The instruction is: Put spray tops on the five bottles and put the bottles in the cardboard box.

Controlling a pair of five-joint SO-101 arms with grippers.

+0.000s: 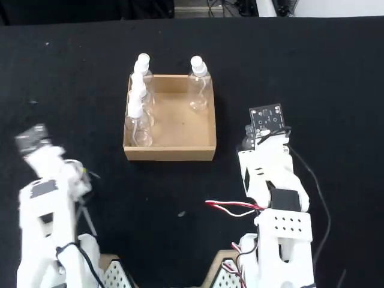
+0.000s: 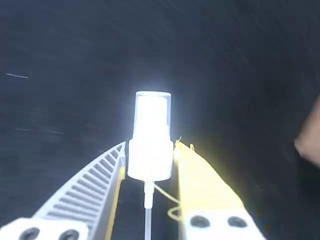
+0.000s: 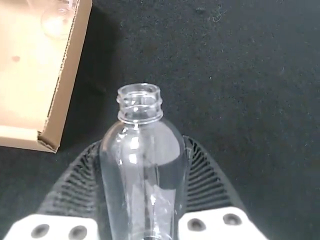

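The left hand was clamped on the collar of a spray top. The slender dip tube hung free between its fingers, well apart from the cardboard box on the left arm's side. The right hand was closed round the body of an uncapped bottle, held upright just beside the box on the right arm's side. Inside the box stood capped bottles, a row along one wall and one at the far corner, all on the cardboard floor.

The clear bottle looked light, thin-walled and slick, so it was best gripped below the shoulder, gently, with the neck left clear. The top seemed rigid but its tube bendy, so the collar was the place to hold.
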